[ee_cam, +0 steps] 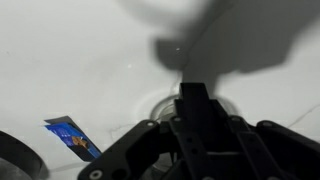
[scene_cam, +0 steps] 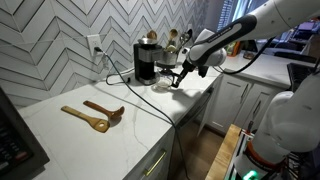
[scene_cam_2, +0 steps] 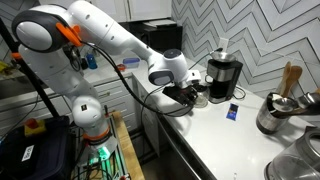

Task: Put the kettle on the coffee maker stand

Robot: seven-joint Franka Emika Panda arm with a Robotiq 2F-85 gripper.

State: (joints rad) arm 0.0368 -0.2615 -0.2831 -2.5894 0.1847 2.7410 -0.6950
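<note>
The kettle (scene_cam_2: 193, 96), a small clear glass carafe, is well back from the counter's front edge, just in front of the black coffee machine (scene_cam_2: 223, 72). My gripper (scene_cam_2: 180, 90) is shut on its black handle. In the wrist view the handle (ee_cam: 195, 105) runs between my fingers, with the glass rim (ee_cam: 160, 104) beneath. In an exterior view the kettle (scene_cam: 172, 76) sits beside the machine (scene_cam: 147, 58). The coffee maker stand (scene_cam_2: 222, 97) at the machine's foot looks empty. I cannot tell whether the kettle rests on the counter or hangs just above it.
A blue packet (scene_cam_2: 231, 112) lies on the counter near the machine and shows in the wrist view (ee_cam: 72, 138). A metal pot (scene_cam_2: 273, 114) with wooden utensils stands further along. Two wooden spoons (scene_cam: 95, 115) lie on the counter. The machine's cord runs to a wall outlet (scene_cam: 95, 45).
</note>
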